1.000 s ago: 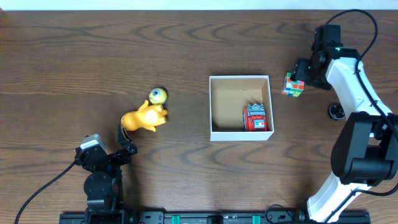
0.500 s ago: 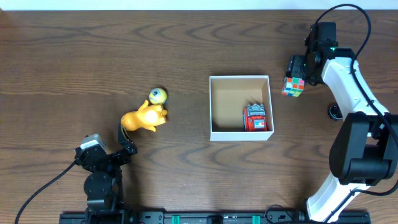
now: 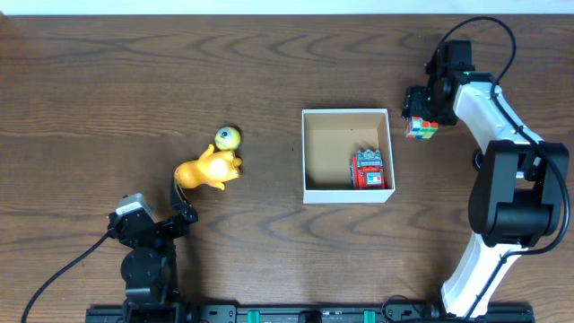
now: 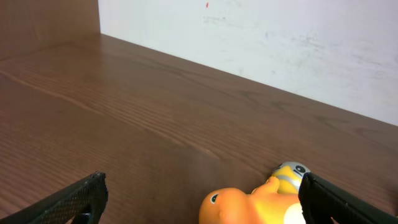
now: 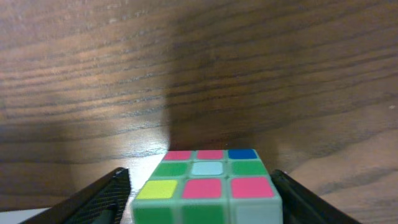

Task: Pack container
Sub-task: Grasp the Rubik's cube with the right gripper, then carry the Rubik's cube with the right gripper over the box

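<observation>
Right pincer (image 3: 420,115): seen over the table's right side, with the multicoloured cube (image 3: 422,126) between its fingers (image 5: 112,196).
State of right pincer (image 5: 205,202): one finger is seen close on each side of the cube (image 5: 208,183). Whether the fingers press on it cannot be told.
Container (image 3: 348,195): set to the left of the right pincer, near it but apart from the cube, with its open top upward and its brown floor showing.
In the way: the container's white right wall stands between the cube and the container's inside. The red toy (image 3: 368,169) lies just inside that wall, toward the corner nearer the arm bases.
Left pincer (image 3: 179,208): its fingers (image 4: 74,202) are spread wide, with nothing between them.
Ahead of left pincer (image 4: 199,208): the orange figure (image 4: 249,205) lies just beyond the fingertips. The yellow ball (image 4: 292,173), marked with an eye, is seen touching the figure's far side.
Surroundings: a dark wooden table (image 3: 90,90) carries everything. A white wall (image 4: 280,37) is seen past its far edge from the left wrist.
Count, arms: two.
Count, containers: one.
Count, toys: four, namely one cube, one red toy, one orange figure (image 3: 208,170) and one yellow ball (image 3: 228,137).
Count, toys inside the container: one.
Count, toys outside: three.
</observation>
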You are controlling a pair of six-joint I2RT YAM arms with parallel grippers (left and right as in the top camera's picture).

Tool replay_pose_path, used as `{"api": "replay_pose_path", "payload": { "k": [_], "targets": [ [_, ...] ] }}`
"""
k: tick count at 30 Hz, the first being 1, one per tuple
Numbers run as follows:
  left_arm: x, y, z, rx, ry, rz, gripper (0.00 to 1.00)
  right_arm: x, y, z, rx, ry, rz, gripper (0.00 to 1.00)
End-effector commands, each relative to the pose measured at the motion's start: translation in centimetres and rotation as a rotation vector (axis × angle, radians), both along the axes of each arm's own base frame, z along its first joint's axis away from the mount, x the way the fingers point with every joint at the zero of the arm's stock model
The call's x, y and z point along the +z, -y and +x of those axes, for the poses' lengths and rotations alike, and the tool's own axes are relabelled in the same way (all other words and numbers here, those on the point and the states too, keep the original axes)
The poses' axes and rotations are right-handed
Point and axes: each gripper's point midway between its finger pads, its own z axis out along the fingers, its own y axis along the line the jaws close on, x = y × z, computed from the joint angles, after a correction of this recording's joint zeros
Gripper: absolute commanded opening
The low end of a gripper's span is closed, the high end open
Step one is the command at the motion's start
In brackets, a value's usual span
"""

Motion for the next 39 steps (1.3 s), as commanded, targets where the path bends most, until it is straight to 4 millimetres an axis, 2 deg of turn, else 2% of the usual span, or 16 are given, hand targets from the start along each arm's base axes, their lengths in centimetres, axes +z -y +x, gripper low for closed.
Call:
{"api": "replay_pose_path", "payload": {
  "k": [1, 4, 8, 14, 15, 18, 21, 23, 25, 28, 34, 36, 39],
  "targets": [
    [-1.4, -0.2, 0.0, 0.008, -0.035, 0.017, 0.98, -0.3, -0.5, -0.1, 0.025, -0.005, 0.011, 0.66],
    [-1.4, -0.2, 0.0, 0.008, -0.035, 0.017, 0.98, -0.3, -0.5, -0.1, 0.025, -0.006, 0.011, 0.64],
    [-1.4, -0.2, 0.0, 0.008, -0.035, 0.017, 0.98, -0.4, -0.6, -0.6, 0.025, -0.025, 0.012, 0.54],
    [-1.4, -0.2, 0.0, 0.008, -0.035, 0.017, 0.98, -0.5, -0.6, -1.0, 0.024, -0.041, 0.013, 0.52],
    [-1.4, -0.2, 0.0, 0.008, -0.035, 0.017, 0.98, -0.5, -0.6, -1.0, 0.024, -0.042, 0.013, 0.55],
    [-1.4, -0.2, 0.0, 0.008, -0.035, 0.017, 0.98, -0.6, -0.5, -1.1, 0.024, -0.048, 0.012, 0.76],
    [-1.4, -0.2, 0.0, 0.008, -0.035, 0.017, 0.98, -0.7, -0.5, -1.5, 0.043, -0.063, 0.007, 0.82],
    [-1.4, -0.2, 0.0, 0.008, -0.035, 0.017, 0.98, -0.8, -0.5, -1.8, 0.072, -0.073, -0.002, 0.82],
    [-1.4, -0.2, 0.0, 0.008, -0.035, 0.017, 0.98, -0.8, -0.5, -1.9, 0.096, -0.077, -0.009, 0.8],
    [-1.4, -0.2, 0.0, 0.008, -0.035, 0.017, 0.98, -0.8, -0.5, -1.9, 0.11, -0.079, -0.013, 0.72],
    [-1.4, -0.2, 0.0, 0.008, -0.035, 0.017, 0.98, -0.8, -0.6, -2.0, 0.109, -0.083, -0.012, 0.45],
    [-1.4, -0.2, 0.0, 0.008, -0.035, 0.017, 0.98, -0.7, -0.5, -2.1, 0.109, -0.085, -0.012, 0.43],
    [-1.4, -0.2, 0.0, 0.008, -0.035, 0.017, 0.98, 0.5, -0.3, -1.3, 0.105, -0.054, -0.026, 0.41]
  ]
}}
